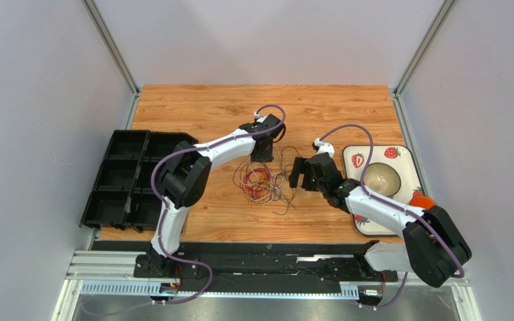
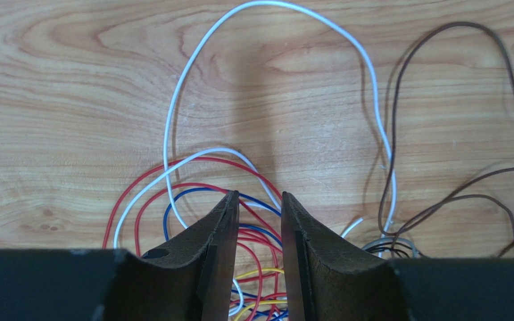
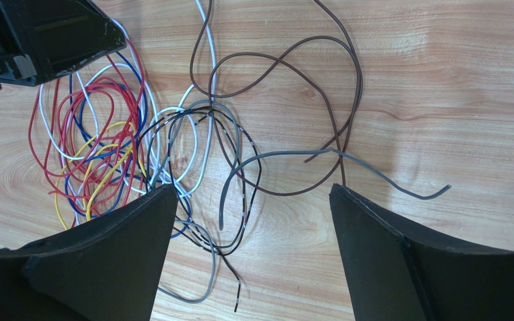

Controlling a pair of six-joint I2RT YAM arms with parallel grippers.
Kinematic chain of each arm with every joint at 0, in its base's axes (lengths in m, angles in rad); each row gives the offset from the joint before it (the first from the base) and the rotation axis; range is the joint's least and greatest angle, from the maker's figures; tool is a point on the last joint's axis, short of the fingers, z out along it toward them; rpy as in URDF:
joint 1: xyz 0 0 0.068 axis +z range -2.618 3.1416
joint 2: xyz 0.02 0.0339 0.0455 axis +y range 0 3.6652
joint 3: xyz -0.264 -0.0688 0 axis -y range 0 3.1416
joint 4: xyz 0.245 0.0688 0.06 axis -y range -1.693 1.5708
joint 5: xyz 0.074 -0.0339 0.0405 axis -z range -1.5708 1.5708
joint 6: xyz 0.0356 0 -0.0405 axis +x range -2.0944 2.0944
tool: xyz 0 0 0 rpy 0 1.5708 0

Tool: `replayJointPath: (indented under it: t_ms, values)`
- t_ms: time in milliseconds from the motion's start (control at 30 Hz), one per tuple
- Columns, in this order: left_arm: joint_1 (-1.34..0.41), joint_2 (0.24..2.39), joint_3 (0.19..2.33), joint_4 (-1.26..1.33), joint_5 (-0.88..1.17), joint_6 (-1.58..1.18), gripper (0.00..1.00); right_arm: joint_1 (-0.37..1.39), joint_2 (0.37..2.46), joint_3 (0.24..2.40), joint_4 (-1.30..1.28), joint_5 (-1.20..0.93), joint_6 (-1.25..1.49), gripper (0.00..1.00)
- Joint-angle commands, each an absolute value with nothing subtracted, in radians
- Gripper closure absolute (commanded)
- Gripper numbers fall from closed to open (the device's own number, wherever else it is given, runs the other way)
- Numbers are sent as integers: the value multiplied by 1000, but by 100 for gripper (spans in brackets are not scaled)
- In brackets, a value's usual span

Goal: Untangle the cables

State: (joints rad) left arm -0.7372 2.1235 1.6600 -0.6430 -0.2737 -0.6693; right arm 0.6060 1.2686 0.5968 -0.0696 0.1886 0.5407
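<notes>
hovering over cables (image 1: 261, 180) on table (image 1: 347, 107): left fingers (image 2: 221, 231) nearly together, slim gap; right fingers (image 3: 132, 247) spread wide.

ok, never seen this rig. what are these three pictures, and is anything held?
Two robot arms are bolted at a wooden table's near edge. The top view looks down from above; the other two come from wrist cameras, each with its own black fingers at the bottom. A tangle of thin cables lies mid-table. Black bins sit left; a tray with a bowl sits right. The left gripper hangs over the tangle, jaws a narrow gap apart; the right gripper is wide open. Neither visibly holds anything.
</notes>
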Motion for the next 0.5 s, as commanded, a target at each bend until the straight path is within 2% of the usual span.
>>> replayJointPath:
  t_ms: [0,167,300,467]
  values:
    - [-747,2140,1697,-695,-311,-712,61,611,1253,611,-32,189,526,11]
    - [-749,2134,1687,-707,-324,-729,62,609,1253,611,-32,189,528,11]
    - [-752,2145,1690,-709,-311,-730,68,611,1252,611,-34,190,526,11]
    - [-762,2132,1686,-713,-339,-730,89,611,1253,611,-32,189,525,11]
